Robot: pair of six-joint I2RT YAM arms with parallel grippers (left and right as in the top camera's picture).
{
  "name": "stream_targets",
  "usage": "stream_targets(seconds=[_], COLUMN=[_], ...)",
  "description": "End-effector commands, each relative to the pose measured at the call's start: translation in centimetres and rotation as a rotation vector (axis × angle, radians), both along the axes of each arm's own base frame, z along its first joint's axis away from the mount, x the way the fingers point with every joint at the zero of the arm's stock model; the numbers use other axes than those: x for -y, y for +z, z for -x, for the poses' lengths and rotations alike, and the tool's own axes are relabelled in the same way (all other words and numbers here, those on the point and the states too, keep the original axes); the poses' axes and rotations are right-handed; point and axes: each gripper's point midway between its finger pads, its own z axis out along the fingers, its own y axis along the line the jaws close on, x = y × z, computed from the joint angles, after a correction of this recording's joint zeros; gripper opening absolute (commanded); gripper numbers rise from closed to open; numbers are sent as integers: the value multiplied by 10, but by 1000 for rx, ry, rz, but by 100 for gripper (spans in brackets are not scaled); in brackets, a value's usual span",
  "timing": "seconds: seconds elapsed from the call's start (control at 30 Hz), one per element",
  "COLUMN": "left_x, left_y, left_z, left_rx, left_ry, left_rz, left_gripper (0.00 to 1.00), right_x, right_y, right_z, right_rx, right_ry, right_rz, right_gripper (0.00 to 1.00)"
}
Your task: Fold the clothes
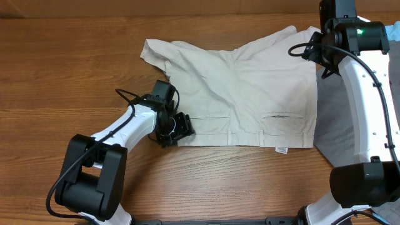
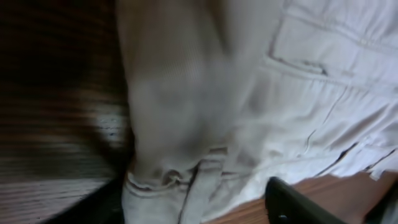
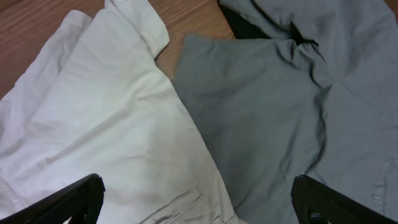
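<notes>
The pale beige shorts [image 1: 244, 87] lie spread flat on the wooden table [image 1: 62, 62], waistband toward the front, with a small white tag [image 1: 281, 150] at the front right. My left gripper [image 1: 178, 129] is low at the left end of the waistband. In the left wrist view the bunched waistband corner [image 2: 180, 186] sits between its fingers [image 2: 193, 208], which are apart; bare wood shows beside the right finger. My right gripper [image 1: 317, 55] hovers open at the shorts' back right. In the right wrist view its fingers [image 3: 199, 202] span the shorts' edge [image 3: 106, 124], touching nothing.
A grey garment [image 1: 337, 125] lies under the right arm against the shorts' right edge; it also shows in the right wrist view [image 3: 273, 118]. A bit of light blue cloth [image 1: 392, 31] shows at the far right. Bare wood lies left of and in front of the shorts.
</notes>
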Motion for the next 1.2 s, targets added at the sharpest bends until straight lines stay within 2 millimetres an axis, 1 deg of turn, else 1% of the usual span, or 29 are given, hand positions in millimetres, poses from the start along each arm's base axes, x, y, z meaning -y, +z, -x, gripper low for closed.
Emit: stream_targets(seconds=[0.0,0.03,0.1,0.17,0.2,0.27,0.3,0.33,0.37,0.4,0.5,0.53,0.6,0.63,0.67,0.7,0.77,0.83,0.93,1.0,1.07,1.17], left_x=[7,7,7,0,-8,-38,-56,-74,-95,-110,-140,-149,-162,-163,-162,-159,-146,-141,-134,-126,-114,-93], left_y=[0,0,0,2,4,12,20,29,43,56,97,111,138,143,155,158,157,155,153,153,155,162], left_z=[-6,-6,-5,-6,-7,-14,-19,-26,-35,-42,-62,-65,-65,-63,-54,-48,-29,-21,-12,-10,-13,-30], left_rx=[0,-1,5,16,22,37,45,56,68,77,118,128,128,124,103,87,27,-4,-32,-28,10,136], left_ry=[10,9,-8,-32,-39,-36,-32,-27,-18,-8,21,32,44,41,-1,-24,-93,-121,-165,-201,-242,-284], left_rz=[22,22,22,5,-21,-124,-179,-233,-284,-309,-314,-315,-318,-316,-304,-292,-269,-271,-294,-308,-309,-311], left_gripper=[15,4,4,4,4,4,4,4,4,4,4,4,4,4,4,4,4,4,4,4,4,4], right_x=[1,1,1,1,1,1,1,1,0,-3,-22,-34,-72,-80,-101,-109,-132,-146,-172,-181,-181,-165], right_y=[19,19,19,18,18,18,18,18,17,16,10,9,9,9,11,10,0,-6,-16,-18,-17,-14], right_z=[4,4,4,5,5,6,6,6,6,6,2,-3,-12,-14,-17,-20,-25,-29,-41,-51,-61,-71], right_rx=[52,52,52,48,45,41,40,40,39,37,26,23,26,30,41,42,23,11,24,52,88,132], right_ry=[-9,-9,-9,-9,-9,-9,-8,-8,-5,6,92,168,415,468,578,606,702,751,811,818,761,651], right_rz=[5,5,5,5,5,5,5,5,-3,-18,-106,-151,-259,-279,-314,-314,-310,-308,-304,-304,-319,-353], right_gripper=[100,100,100,100,100,100,100,100,100,100,100,100,99,99,98,99,100,100,100,100,100,100])
